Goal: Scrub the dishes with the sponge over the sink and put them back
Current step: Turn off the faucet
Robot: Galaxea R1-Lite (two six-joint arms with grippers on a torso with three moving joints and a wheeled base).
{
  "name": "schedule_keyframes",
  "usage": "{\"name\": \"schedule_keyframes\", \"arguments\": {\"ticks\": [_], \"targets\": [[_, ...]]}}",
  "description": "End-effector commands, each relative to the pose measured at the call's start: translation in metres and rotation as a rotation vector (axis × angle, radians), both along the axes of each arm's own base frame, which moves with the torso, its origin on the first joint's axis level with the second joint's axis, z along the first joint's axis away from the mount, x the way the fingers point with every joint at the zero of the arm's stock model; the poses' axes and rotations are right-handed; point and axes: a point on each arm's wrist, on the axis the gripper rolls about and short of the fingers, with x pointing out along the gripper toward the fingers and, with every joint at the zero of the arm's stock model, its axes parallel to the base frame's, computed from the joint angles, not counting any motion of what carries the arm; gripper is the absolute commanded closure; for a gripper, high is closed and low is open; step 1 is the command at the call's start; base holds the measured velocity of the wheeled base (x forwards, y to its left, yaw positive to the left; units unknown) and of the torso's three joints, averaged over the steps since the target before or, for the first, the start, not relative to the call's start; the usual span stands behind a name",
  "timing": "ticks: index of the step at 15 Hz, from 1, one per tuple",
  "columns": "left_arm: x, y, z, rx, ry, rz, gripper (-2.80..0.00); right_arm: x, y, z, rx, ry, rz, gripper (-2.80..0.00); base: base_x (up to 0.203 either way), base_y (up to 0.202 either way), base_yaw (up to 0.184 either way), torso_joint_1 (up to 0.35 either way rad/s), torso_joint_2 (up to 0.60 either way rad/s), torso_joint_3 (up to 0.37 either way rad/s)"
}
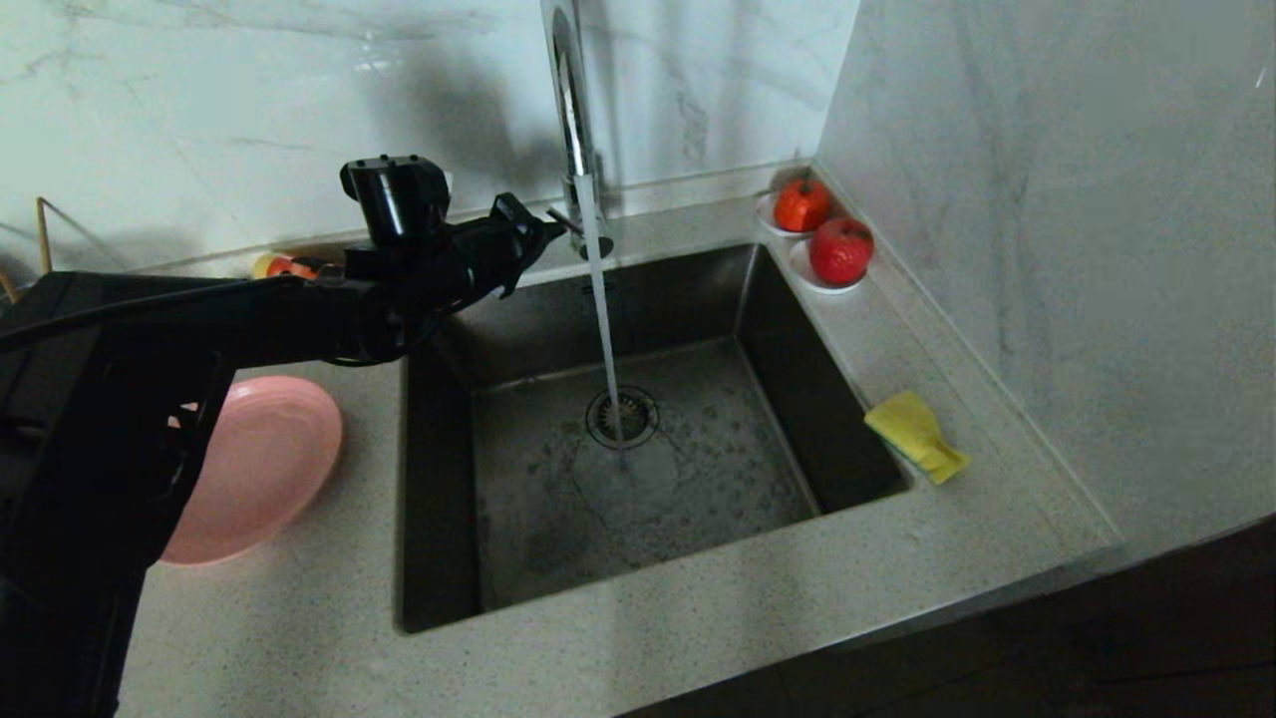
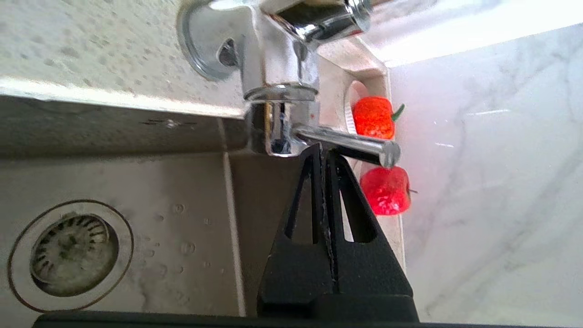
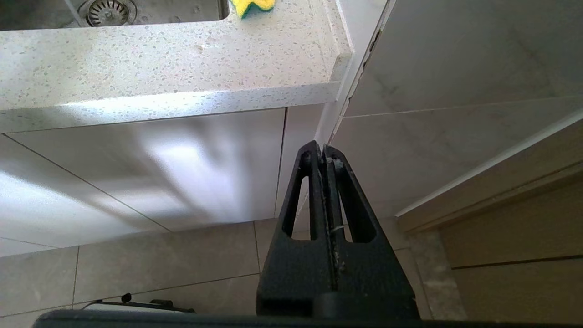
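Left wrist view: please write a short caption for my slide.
Shut left gripper at the tap lever, above the sink.

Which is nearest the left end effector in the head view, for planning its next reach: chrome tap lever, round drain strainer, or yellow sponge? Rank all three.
1. Chrome tap lever, right at the shut left end effector.
2. Round drain strainer, down in the sink.
3. Yellow sponge, on the right counter.

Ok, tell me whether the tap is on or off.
On. A stream of water falls from the tap onto the drain strainer in the sink. The shut left gripper is at its lever.
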Motion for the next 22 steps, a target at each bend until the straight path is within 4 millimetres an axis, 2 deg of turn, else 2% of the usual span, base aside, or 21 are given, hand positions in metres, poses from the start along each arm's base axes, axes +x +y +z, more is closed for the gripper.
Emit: {"name": "schedule_keyframes", "arguments": {"ticks": [1, 7, 11, 13, 16, 18, 22], "targets": [[0.0, 0.001, 0.001, 0.006, -0.008, 0.001, 0.0, 0.0, 0.0, 0.0, -0.001, 0.001, 0.001, 0.0, 0.0, 0.0, 0.0, 0.0, 0.0, 0.0], [-0.002, 0.008, 0.004, 0.014, -0.003, 0.012, 0.0, 0.0, 0.0, 0.0, -0.001, 0.001, 0.001, 0.0, 0.0, 0.0, 0.0, 0.0, 0.0, 0.0], [-0.022, 0.01, 0.001, 0.041, 0.06, -0.003, 0.0, 0.0, 0.0, 0.0, -0.001, 0.001, 0.001, 0.0, 0.0, 0.0, 0.0, 0.0, 0.0, 0.0], [-0.034, 0.008, 0.012, 0.04, 0.046, -0.029, 0.0, 0.0, 0.0, 0.0, -0.001, 0.001, 0.001, 0.0, 0.0, 0.0, 0.0, 0.0, 0.0, 0.0], [-0.041, 0.007, 0.027, 0.026, 0.007, -0.065, 0.0, 0.0, 0.0, 0.0, -0.001, 0.001, 0.001, 0.0, 0.0, 0.0, 0.0, 0.0, 0.0, 0.0], [-0.04, 0.006, 0.035, 0.017, -0.022, -0.069, 0.0, 0.0, 0.0, 0.0, -0.001, 0.001, 0.001, 0.0, 0.0, 0.0, 0.0, 0.0, 0.0, 0.0], [-0.025, 0.0, 0.025, 0.013, -0.01, -0.067, 0.0, 0.0, 0.0, 0.0, -0.001, 0.001, 0.001, 0.0, 0.0, 0.0, 0.0, 0.0, 0.0, 0.0]]}}
